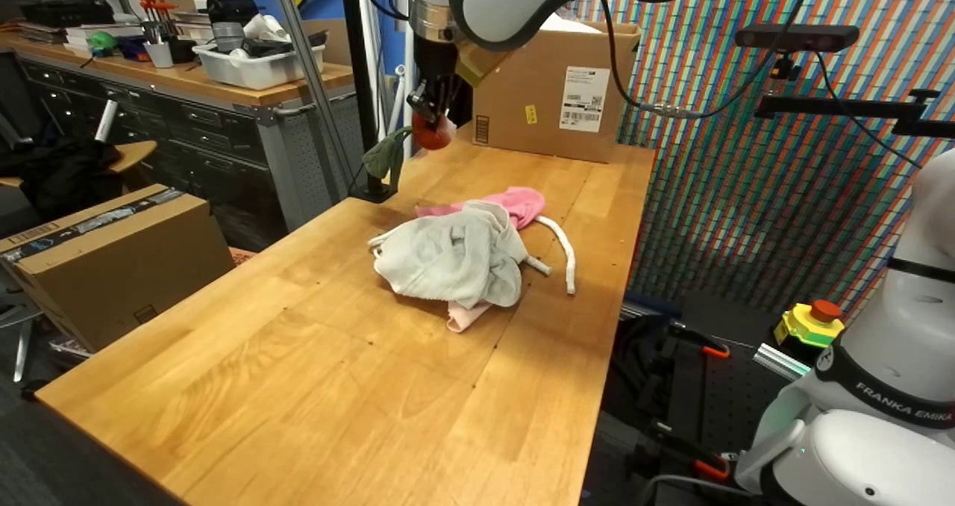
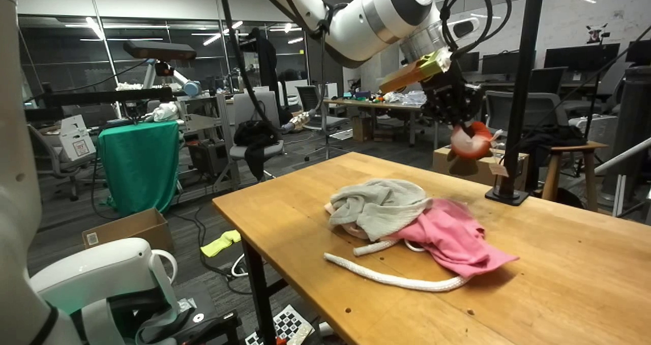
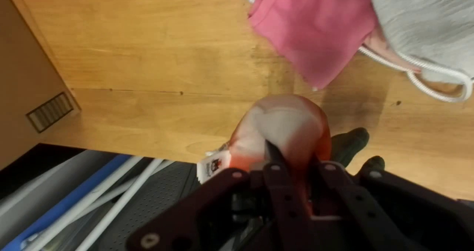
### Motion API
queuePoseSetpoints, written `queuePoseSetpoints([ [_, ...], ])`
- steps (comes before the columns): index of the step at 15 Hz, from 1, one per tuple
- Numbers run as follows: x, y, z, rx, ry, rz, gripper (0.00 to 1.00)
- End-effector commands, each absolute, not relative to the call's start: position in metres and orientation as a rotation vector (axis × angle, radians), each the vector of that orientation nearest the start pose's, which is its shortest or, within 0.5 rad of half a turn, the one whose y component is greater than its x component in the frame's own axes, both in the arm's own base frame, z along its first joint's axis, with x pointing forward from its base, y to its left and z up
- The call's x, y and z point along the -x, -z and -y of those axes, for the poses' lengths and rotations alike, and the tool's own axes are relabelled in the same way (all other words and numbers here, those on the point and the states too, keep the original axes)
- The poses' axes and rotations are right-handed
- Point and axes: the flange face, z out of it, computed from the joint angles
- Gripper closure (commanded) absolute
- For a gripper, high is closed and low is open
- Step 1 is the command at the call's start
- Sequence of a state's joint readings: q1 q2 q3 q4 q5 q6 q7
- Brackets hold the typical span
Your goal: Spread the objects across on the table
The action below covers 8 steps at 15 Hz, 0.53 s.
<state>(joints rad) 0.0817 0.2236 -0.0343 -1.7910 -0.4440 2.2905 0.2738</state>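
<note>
Red-and-white round plush toy (image 2: 470, 141): off the light wooden tabletop (image 1: 298, 386), in the air near the long edge that carries the upright black metal pole (image 2: 526, 55).
Black fingers (image 3: 278, 186): pinching the plush toy.
Landing place: the step appears to be setting the toy down apart from the other objects; a good spot seems inward from the pole edge, between the bright pink smooth cloth (image 2: 457, 238) and the end edge where the large brown cardboard box (image 1: 548, 95) stands.
Descent: better to come inward off that long edge first, then sink slowly until wood takes the weight; a soft round body may roll if dropped.
Dark green leaf-shaped fabric (image 1: 386, 155) and small white tag (image 3: 214, 166): keep both from snagging as the fingers part.
Toy count: one, with two green lobes showing in the wrist view.
Cloth count: three showing between the long edges: the bright pink one, one crumpled pale grey cloth (image 2: 379, 207), one pale pink fabric (image 1: 466, 316) mostly hidden beneath the grey.
Thick white braided rope (image 2: 394, 280): two free ends toward the robot-side edge; one length or two, cannot tell.
Thin white cord (image 3: 444, 98): at least one loop, on the pole-edge side.
</note>
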Motion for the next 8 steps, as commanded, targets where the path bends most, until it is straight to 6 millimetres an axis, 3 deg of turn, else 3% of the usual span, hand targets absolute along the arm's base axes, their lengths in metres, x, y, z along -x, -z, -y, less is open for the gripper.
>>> queuePoseSetpoints([
  [1,-0.643,-0.475,0.012,3.450,0.781,-0.114,0.90],
  [8,-0.625,-0.471,0.116,3.536,0.841,-0.569,0.90],
])
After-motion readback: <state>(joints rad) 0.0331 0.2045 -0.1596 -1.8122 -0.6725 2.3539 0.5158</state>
